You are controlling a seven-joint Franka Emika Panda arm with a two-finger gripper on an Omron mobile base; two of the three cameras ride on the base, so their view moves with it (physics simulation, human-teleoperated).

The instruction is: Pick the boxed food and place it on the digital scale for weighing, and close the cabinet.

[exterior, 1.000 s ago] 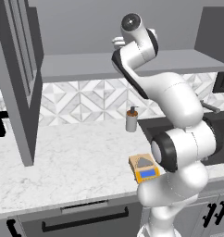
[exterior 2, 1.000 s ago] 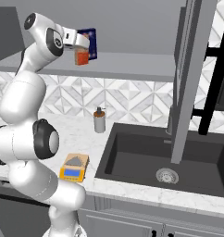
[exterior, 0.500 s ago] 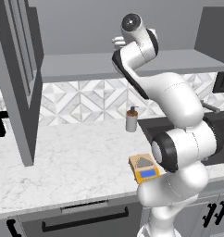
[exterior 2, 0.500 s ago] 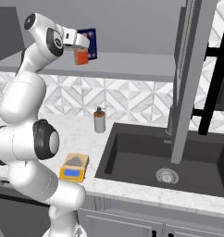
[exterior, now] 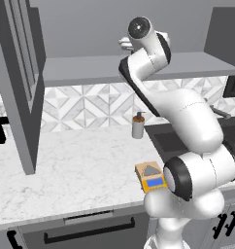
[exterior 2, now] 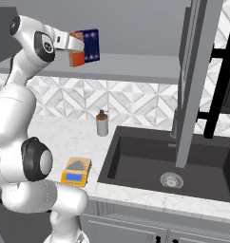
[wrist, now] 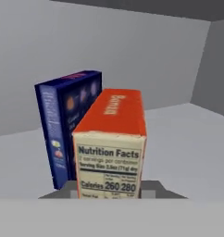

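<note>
The grey upper wall cabinet with its panelled doors is standing open ahead of me, one door hanging out over the white marbled counter and the other swinging out above the black sink basin. I am reaching my white arm up to the cabinet's grey shelf, where a tall dark blue box is standing upright. Just beside it, and in front of it from my hand's angle, the small orange-red carton of boxed food is showing me its pale nutrition panel (the two boxes look nearly touching, though I cannot tell for sure). My gripper is clamping narrowly on that carton, with both fingers pressing its sides. Down on the counter, near the front edge and well apart from the carton, the small flat tan-topped digital scale is lying with its yellow-orange face and blue display forward. A small pale soap dispenser is standing by the patterned tile wall.
</note>
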